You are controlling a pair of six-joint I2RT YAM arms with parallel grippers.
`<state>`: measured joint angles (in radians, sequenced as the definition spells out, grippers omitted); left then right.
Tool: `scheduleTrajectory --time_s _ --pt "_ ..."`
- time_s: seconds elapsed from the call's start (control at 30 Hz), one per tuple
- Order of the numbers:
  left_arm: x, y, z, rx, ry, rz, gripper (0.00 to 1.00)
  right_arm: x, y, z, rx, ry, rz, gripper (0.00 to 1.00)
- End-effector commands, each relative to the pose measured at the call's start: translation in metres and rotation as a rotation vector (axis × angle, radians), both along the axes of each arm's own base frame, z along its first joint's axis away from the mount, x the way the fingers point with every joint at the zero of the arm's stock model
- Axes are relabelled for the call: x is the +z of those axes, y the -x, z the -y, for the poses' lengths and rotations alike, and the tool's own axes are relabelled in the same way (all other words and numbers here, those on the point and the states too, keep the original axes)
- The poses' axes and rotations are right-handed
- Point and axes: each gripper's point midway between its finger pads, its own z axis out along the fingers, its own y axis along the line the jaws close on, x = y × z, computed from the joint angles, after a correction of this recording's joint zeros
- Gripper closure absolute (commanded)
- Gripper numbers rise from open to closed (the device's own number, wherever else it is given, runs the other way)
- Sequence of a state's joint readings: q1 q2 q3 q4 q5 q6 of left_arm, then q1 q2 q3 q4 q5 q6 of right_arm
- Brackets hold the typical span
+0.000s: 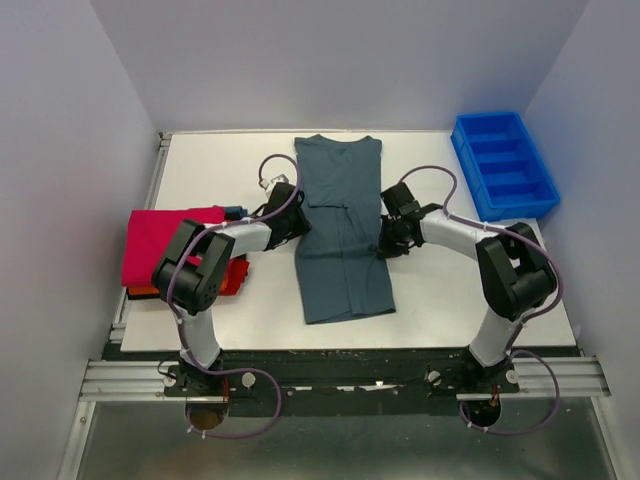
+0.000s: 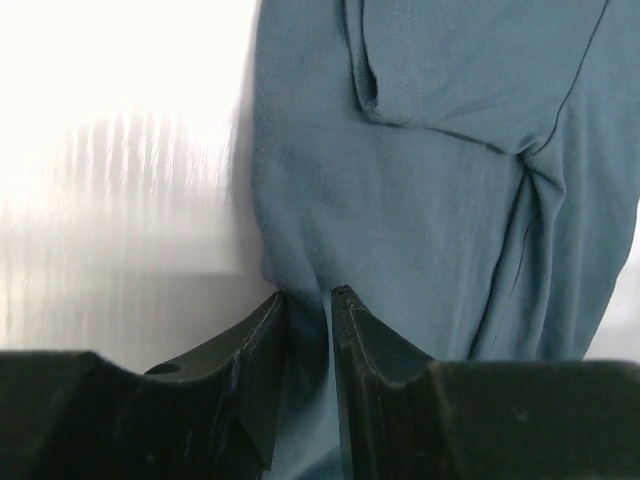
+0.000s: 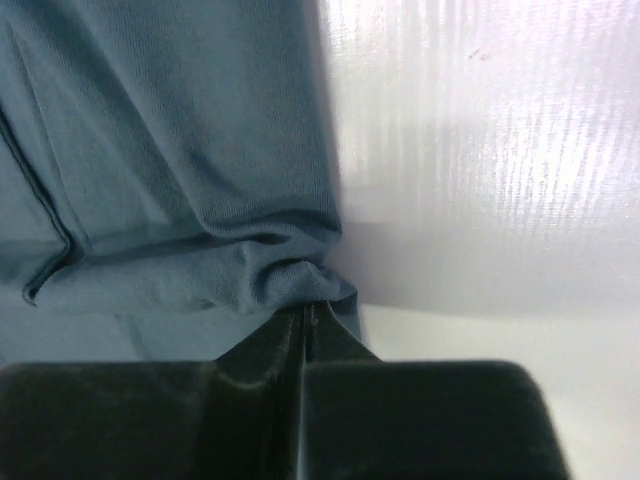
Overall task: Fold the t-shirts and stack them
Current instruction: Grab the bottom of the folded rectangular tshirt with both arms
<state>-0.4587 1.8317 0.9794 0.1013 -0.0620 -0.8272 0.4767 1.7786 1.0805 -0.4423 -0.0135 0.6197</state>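
Observation:
A slate grey-blue t-shirt [image 1: 340,230] lies lengthwise in the middle of the white table [image 1: 215,165], its sides folded in to a narrow strip. My left gripper [image 1: 297,222] sits at the shirt's left edge, the jaws nearly together with a fold of the cloth [image 2: 400,200] filling the gap at the fingertips [image 2: 308,292]. My right gripper [image 1: 385,240] is at the right edge, shut tight on a bunched fold of the same shirt [image 3: 180,150], pinched at the tips [image 3: 308,308]. A folded crimson-pink t-shirt [image 1: 165,240] lies at the left on an orange one [image 1: 140,292].
A bright blue plastic tray [image 1: 490,117] with compartments stands at the back right corner. Both forearms reach in over the table on either side of the shirt. White walls close in the table on the left, back and right.

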Motion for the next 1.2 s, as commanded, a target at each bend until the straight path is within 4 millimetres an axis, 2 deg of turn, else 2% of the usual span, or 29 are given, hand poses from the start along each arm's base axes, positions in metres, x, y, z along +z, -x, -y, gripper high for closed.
scheduleTrajectory --time_s 0.0,0.07,0.1,0.17,0.23,0.37,0.43,0.5,0.63,0.77,0.87,1.03,1.1,1.17 --pt "-0.017 0.004 -0.01 0.007 -0.101 -0.085 0.61 0.014 -0.006 0.008 0.069 0.04 0.051 0.83" --pt "-0.007 0.01 -0.011 -0.012 -0.099 -0.069 0.59 0.028 0.003 0.007 0.088 0.007 0.063 0.66" --pt "-0.001 0.015 -0.011 -0.028 -0.094 -0.058 0.56 0.033 0.01 0.013 0.077 0.012 0.072 0.61" --pt "0.009 0.03 -0.011 -0.071 -0.078 -0.056 0.48 0.043 0.026 0.021 0.069 0.001 0.093 0.57" --pt "0.02 0.049 -0.01 -0.119 -0.064 -0.067 0.35 0.042 0.051 0.029 0.067 -0.017 0.078 0.55" --pt "0.035 0.093 -0.017 -0.152 -0.084 -0.079 0.2 0.029 0.106 0.042 0.068 -0.077 0.021 0.52" --pt "0.036 0.117 -0.021 -0.171 -0.088 -0.091 0.19 0.019 0.13 0.042 0.071 -0.13 -0.014 0.46" --pt "0.038 0.14 -0.024 -0.183 -0.075 -0.109 0.19 0.017 0.141 0.04 0.077 -0.169 -0.012 0.46" --pt "0.027 0.192 -0.019 -0.229 0.0 -0.166 0.24 0.017 0.147 0.039 0.085 -0.189 -0.004 0.46" --pt "0.022 0.222 -0.012 -0.239 0.05 -0.191 0.27 0.024 0.142 0.036 0.1 -0.204 0.02 0.47" --pt "0.017 0.234 -0.006 -0.249 0.083 -0.209 0.3 0.029 0.139 0.032 0.109 -0.222 0.035 0.47" --pt "0.01 0.244 0.011 -0.291 0.165 -0.259 0.34 0.015 0.139 0.027 0.119 -0.233 0.003 0.5" --pt "0.004 0.245 0.013 -0.295 0.156 -0.278 0.34 0.008 0.138 0.024 0.122 -0.237 -0.015 0.53" --pt "0.001 0.245 0.014 -0.299 0.154 -0.287 0.36 0.002 0.139 0.022 0.125 -0.243 -0.031 0.62"
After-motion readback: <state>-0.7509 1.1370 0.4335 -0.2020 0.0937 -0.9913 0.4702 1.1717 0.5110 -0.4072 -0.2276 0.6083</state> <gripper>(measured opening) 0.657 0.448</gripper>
